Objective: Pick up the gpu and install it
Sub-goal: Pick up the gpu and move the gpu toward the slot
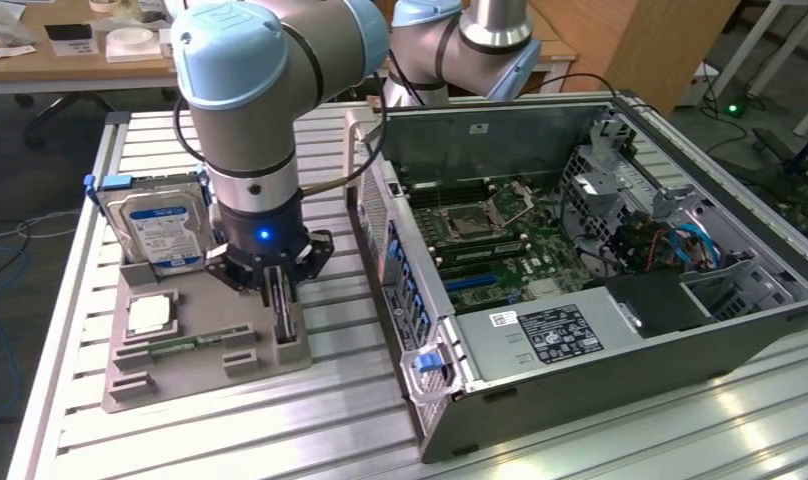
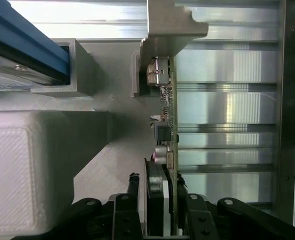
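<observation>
Gpu (image 1: 288,320) stands on edge in its slot on the grey holder tray (image 1: 177,380), at 9 o'clock from the PC case (image 1: 377,235) in the exterior view. My gripper (image 1: 283,292) straddles the top edge, jaws part open with a narrow gap each side, holding nothing. Risks as I judge them: closing off-centre could tilt the card, jam it in the slot, or pinch board components. The hard drive (image 1: 164,230) sits close at 10 o'clock.

upper part of gpu (image 1: 288,325) hidden by gripper (image 1: 275,290), hard drive (image 1: 157,228) partly behind arm (image 1: 251,130), power supply label (image 1: 558,333) unreadable
</observation>
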